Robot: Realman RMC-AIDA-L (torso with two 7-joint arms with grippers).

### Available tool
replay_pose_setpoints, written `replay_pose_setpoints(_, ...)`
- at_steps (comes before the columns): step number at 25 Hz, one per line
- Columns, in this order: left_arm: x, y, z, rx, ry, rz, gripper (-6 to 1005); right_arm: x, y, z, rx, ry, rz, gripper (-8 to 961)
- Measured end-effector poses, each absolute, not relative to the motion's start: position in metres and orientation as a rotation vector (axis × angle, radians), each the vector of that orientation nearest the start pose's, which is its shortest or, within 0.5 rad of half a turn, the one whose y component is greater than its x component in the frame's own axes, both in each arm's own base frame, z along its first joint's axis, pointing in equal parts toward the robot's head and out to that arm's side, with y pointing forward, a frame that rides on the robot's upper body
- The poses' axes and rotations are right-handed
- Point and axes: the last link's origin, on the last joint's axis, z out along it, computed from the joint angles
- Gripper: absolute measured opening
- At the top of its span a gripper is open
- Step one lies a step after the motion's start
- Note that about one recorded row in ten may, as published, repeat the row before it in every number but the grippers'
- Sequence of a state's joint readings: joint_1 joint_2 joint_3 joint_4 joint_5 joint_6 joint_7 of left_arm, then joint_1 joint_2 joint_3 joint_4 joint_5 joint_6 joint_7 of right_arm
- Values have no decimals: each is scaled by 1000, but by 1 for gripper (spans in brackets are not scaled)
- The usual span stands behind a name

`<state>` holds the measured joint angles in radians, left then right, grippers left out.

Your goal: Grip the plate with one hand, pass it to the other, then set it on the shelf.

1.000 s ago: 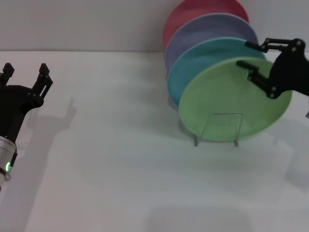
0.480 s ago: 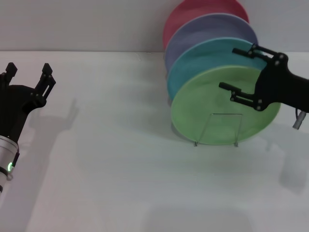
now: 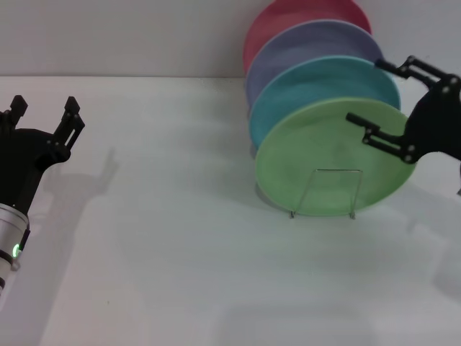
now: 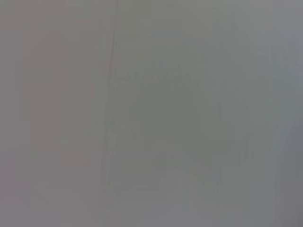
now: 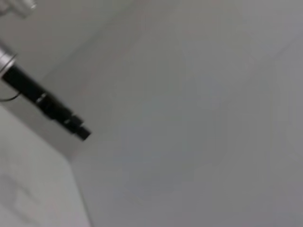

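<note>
The round, matte light-green plate point(image 3: 328, 158) stands tilted on edge in the thin wire shelf point(image 3: 328, 191) near the tabletop's point(image 3: 180, 238) far right corner. The right hand point(image 3: 392, 104) hangs open at its rim; the left hand point(image 3: 43, 115) waits open at the left edge.

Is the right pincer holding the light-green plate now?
No: in the head view the right pincer is open beside the light-green plate, which stands alone in the wire rack in front of the turquoise plate.
</note>
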<state>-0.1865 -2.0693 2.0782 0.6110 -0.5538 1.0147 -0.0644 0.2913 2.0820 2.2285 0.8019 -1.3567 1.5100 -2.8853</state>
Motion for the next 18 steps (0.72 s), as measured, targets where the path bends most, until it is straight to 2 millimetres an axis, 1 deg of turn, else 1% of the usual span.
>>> replay_pose_setpoints(2,-295,309,-23,-1588,-558,-812,840,256,312,52,-2049,-675,584,692)
replay_pose_setpoints(3,-294,309,-23,-1590,-557,-812,840,256,305,59,-2009,-665,623,693)
replay_pose_setpoints(4,-294,309,-23,-1590,-557,-812,840,257,300,72,-1915,-616,679,697)
replay_pose_setpoints(5,-294,309,-23,-1590,-557,-812,840,257,300,72,-1915,-616,679,700)
replay_pose_setpoints(6,-294,309,-23,-1590,-557,-812,840,261,299,81,-1836,-554,716,704)
replay_pose_setpoints(7,-294,309,-23,-1590,-557,-812,840,261,299,81,-1836,-554,716,708)
replay_pose_setpoints(8,-294,308,-24,-1591,-555,-815,840,275,297,103,-1625,-382,786,711)
replay_pose_setpoints(9,-294,308,-24,-1591,-555,-815,840,299,295,126,-1396,-172,836,715)
replay_pose_setpoints(10,-294,308,-24,-1591,-555,-815,840,299,295,126,-1396,-172,836,715)
replay_pose_setpoints(12,-295,302,-19,-1570,-519,-821,840,329,290,142,-1209,39,855,714)
replay_pose_setpoints(13,-295,302,-19,-1570,-519,-821,840,346,286,147,-1123,140,858,714)
replay_pose_setpoints(14,-297,300,-16,-1557,-480,-812,840,377,274,149,-979,329,856,714)
replay_pose_setpoints(15,-297,300,-16,-1557,-480,-812,840,377,274,149,-979,329,856,715)
replay_pose_setpoints(16,-299,297,-11,-1537,-442,-805,840,388,268,147,-936,389,854,716)
replay_pose_setpoints(18,-299,297,-11,-1537,-442,-805,840,402,254,142,-892,454,842,717)
